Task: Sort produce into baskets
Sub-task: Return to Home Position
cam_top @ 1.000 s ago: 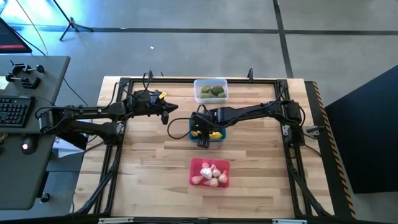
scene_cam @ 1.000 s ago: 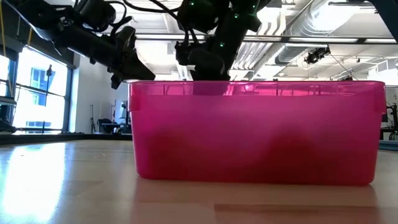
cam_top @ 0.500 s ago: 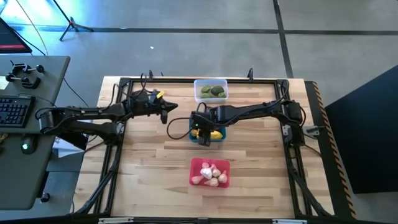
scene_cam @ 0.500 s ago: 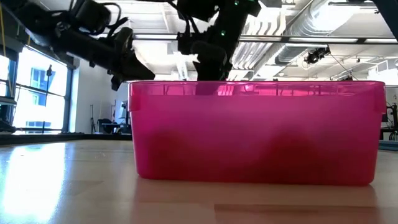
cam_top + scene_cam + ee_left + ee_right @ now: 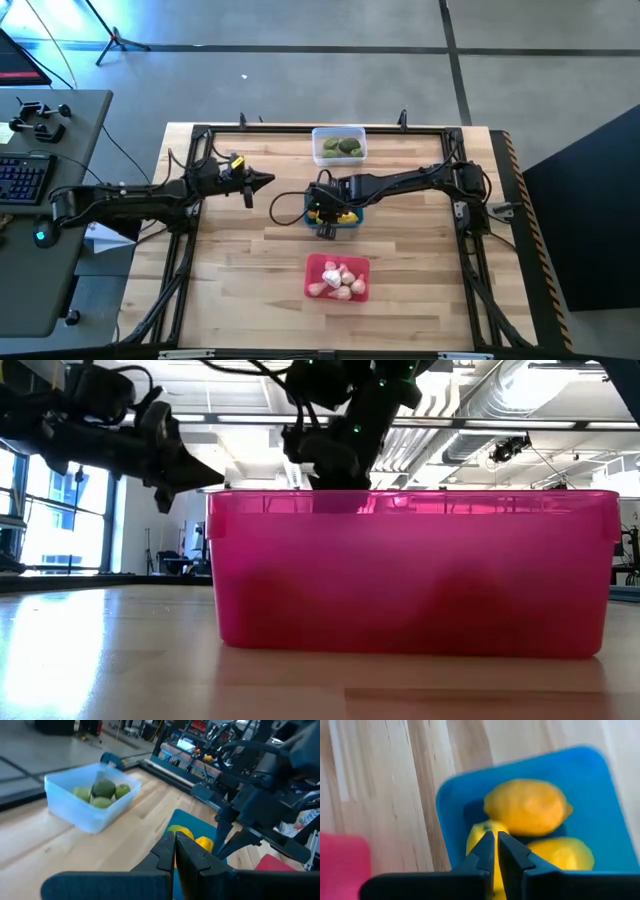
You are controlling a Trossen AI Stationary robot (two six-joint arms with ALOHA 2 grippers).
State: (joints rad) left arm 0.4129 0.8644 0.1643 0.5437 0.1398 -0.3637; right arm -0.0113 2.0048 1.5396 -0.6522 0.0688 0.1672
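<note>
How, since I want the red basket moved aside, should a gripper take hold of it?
Probably the rim of the red basket, at the long wall nearest the blue basket, coming straight down, one finger inside and one outside. It stands open-topped, the thin wall is its only narrow part, and the garlic bulbs lie mostly toward the other side, leaving room.

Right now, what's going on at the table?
Neither arm holds anything. The right gripper hangs over the blue bin of lemons, jaws shut. The left gripper hovers above the table on that bin's left side, jaws shut too. The limes sit in the white bin and the garlic in the red bin, so the sorting looks finished.
</note>
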